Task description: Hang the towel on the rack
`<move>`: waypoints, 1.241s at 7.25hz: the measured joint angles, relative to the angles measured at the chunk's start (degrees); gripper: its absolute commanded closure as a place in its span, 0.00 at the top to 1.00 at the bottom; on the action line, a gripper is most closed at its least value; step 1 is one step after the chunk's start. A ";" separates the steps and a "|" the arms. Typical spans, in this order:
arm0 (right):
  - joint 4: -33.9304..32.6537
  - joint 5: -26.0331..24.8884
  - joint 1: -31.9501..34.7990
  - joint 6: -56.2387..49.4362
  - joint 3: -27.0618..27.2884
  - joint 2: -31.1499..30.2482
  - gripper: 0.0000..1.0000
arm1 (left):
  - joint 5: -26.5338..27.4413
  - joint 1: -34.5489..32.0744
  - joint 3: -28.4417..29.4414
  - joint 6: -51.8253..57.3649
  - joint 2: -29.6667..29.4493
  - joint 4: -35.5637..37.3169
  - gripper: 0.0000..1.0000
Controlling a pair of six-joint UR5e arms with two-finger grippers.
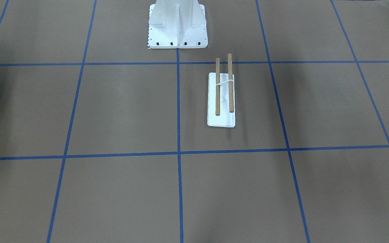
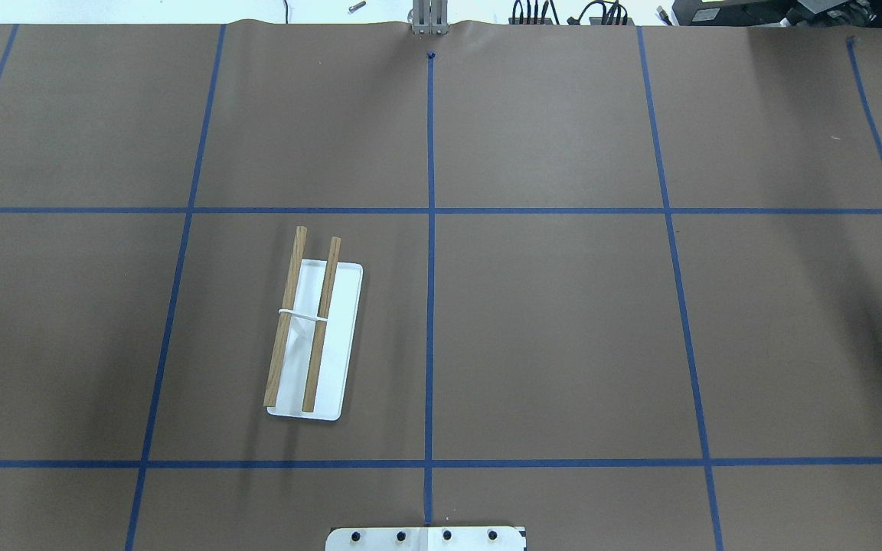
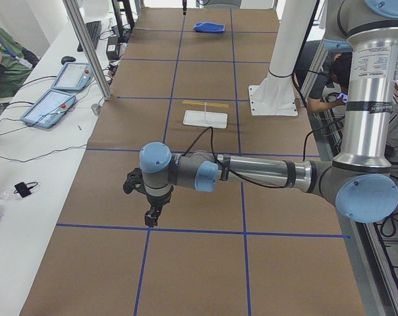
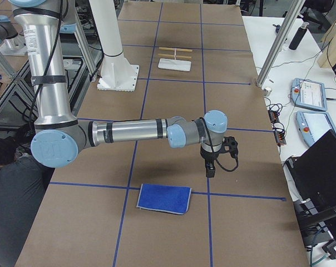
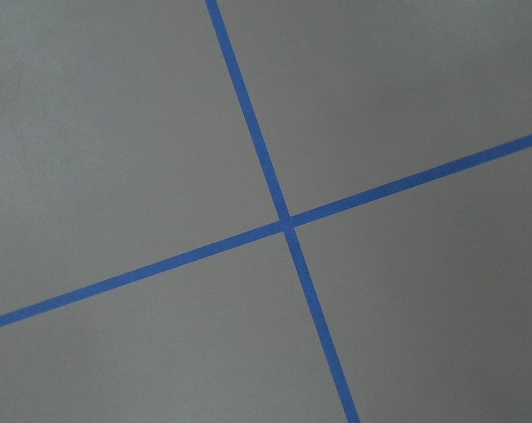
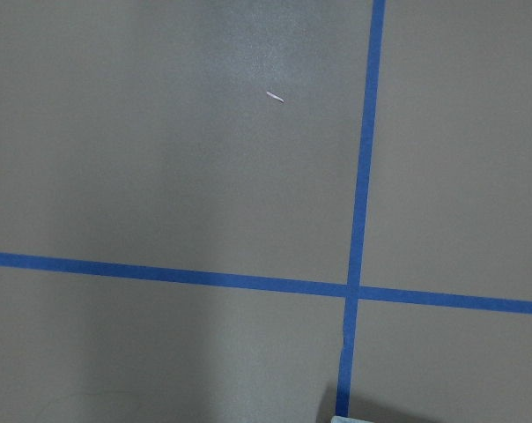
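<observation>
The rack (image 2: 338, 321) stands empty on the brown table, on my left half, with two wooden rods over a white base; it also shows in the front view (image 1: 221, 119) and far off in both side views (image 3: 205, 119) (image 4: 174, 64). The blue towel (image 4: 164, 198) lies flat on the table at my far right end, and small at the far end in the left side view (image 3: 208, 27). My right gripper (image 4: 211, 169) hangs above the table, just beyond the towel. My left gripper (image 3: 151, 217) hangs over the table's left end. Both are open. Both wrist views show only table and tape.
The white robot pedestal (image 1: 177, 27) is bolted at the table's robot-side edge (image 2: 426, 538). Blue tape lines grid the brown table. Aluminium posts (image 3: 87, 46) and teach pendants (image 4: 310, 92) stand along the operators' side. People sit beside the table.
</observation>
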 measured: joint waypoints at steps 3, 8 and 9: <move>-0.02 0.00 0.00 -0.03 0.07 0.02 1.00 | 0.00 0.00 -0.02 0.10 0.22 -3.50 0.99; 7.60 0.07 -2.19 2.00 1.50 -1.75 1.00 | 0.07 0.18 0.09 -1.04 -0.31 -13.35 0.99; 8.61 -0.56 -2.91 2.26 1.43 -2.99 1.00 | 0.05 0.22 0.19 -1.23 -0.20 -15.12 0.99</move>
